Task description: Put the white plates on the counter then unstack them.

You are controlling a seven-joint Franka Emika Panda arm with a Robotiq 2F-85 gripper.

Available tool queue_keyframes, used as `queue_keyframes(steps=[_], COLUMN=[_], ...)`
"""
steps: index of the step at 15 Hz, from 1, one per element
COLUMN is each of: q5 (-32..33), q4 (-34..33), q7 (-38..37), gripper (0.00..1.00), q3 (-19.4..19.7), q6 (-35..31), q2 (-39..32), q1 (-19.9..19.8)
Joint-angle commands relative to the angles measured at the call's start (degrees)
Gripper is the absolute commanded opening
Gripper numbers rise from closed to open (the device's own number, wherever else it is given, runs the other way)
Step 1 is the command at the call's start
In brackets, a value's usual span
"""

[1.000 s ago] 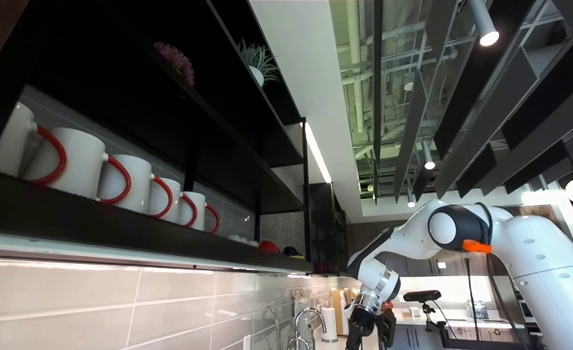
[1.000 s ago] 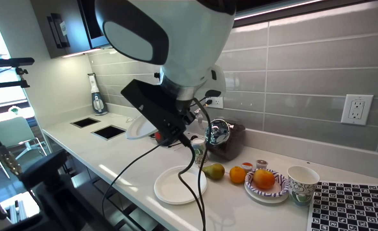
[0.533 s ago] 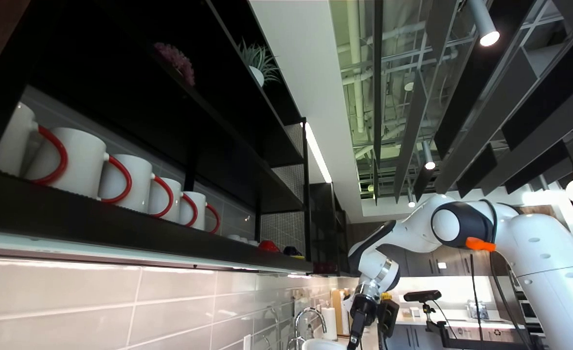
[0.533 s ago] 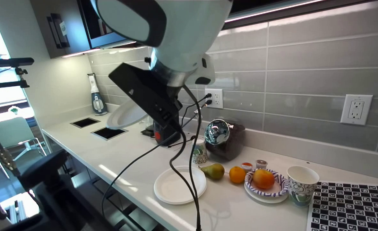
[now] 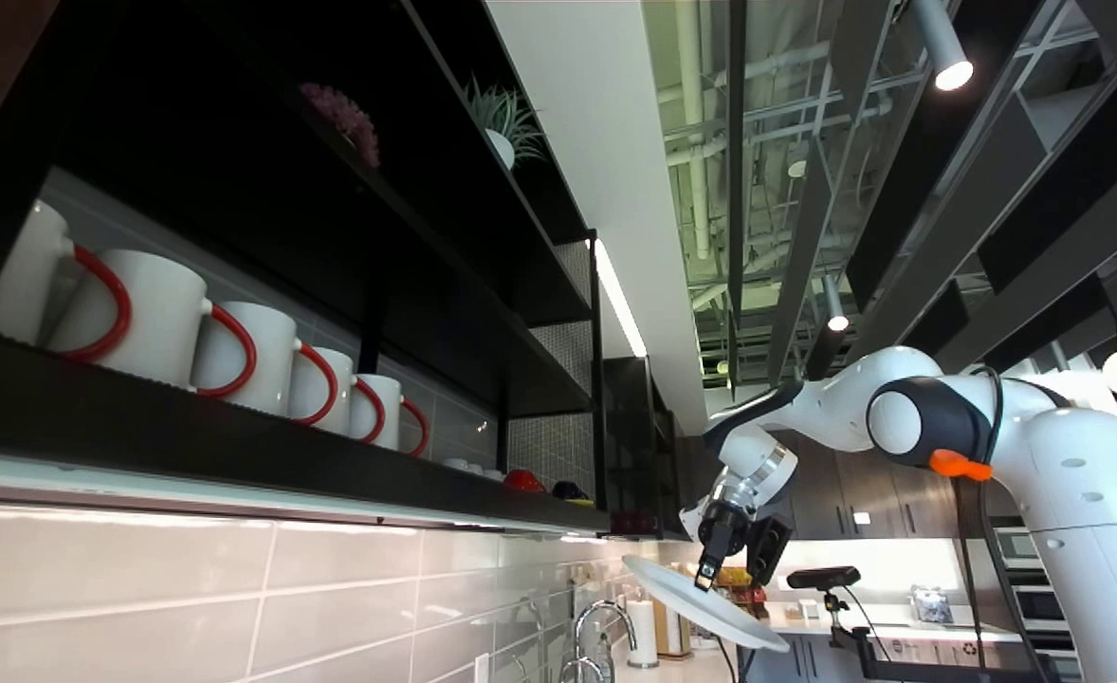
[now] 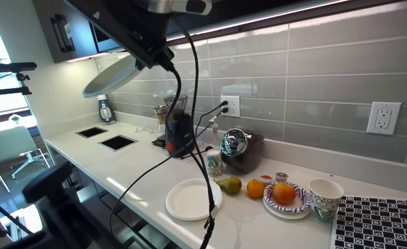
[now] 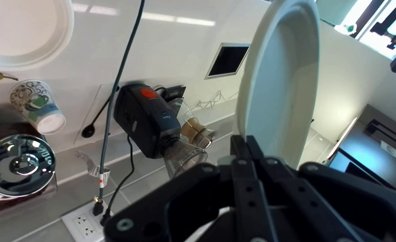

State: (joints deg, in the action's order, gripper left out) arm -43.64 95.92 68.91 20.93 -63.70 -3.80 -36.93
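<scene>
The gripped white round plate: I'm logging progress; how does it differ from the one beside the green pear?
The gripped plate hangs tilted in midair; the other plate lies flat on the white counter. The black gripper holds the gripped plate's rim; the other plate is ungripped. Both are round.

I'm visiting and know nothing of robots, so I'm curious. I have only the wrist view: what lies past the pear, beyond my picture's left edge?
Observer: An orange, beside the pear in an exterior view.
Visitor: And beyond that?
Observer: A patterned bowl with a round fruit in it.
Visitor: What is the gripper, with its plate, attached to?
Observer: A white arm; in an exterior view it arches over and slopes down to the gripper.
</scene>
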Motion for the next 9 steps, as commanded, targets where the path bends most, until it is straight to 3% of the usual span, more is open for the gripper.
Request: queue_keyframes(steps=[1,9], q5=[-2.84,-18.19], q4=[-3.14,-5.24], q7=[-2.64,-17.23], gripper=[0.01,0.01], q3=[1.62,1.82], q6=[2.7,0.56], q2=[0.1,0.69], q1=[1.28,3.53])
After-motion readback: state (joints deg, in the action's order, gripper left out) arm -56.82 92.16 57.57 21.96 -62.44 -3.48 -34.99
